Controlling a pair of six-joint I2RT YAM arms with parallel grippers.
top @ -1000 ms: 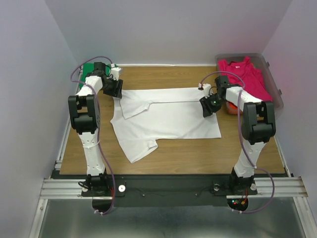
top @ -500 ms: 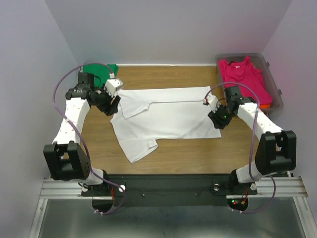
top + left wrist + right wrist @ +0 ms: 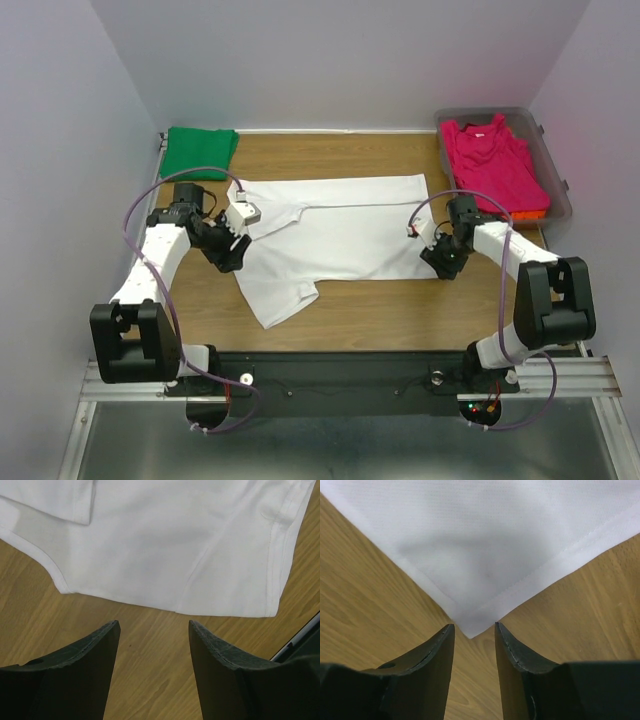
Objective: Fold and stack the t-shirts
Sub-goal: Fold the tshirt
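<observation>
A plain white short-sleeved cloth t-shirt (image 3: 340, 235) lies spread flat across the middle of the brown wooden desk (image 3: 400, 310), hem toward the right, one sleeve pointing to the near edge, and a flap near its left end folded over on itself. The left hand (image 3: 228, 256) hangs raised at the shirt's left side; in its wrist view the two dark fingers (image 3: 100, 650) stand wide apart over bare wood, grasping nothing, with the shirt's edge just beyond their tips. The right hand (image 3: 444, 264) sits at the shirt's near right corner; its wrist view shows the fingers (image 3: 442, 645) parted and released, with the pointed hem corner lying on the desk right at the gap between the tips. A folded green cloth t-shirt (image 3: 200, 152) rests at the far left corner of the desk. At the far right, a magenta-pink cloth t-shirt (image 3: 495, 160) fills a clear plastic tub (image 3: 561, 206), and a strip of orange cloth (image 3: 531, 213) shows beneath it at the tub's near side
</observation>
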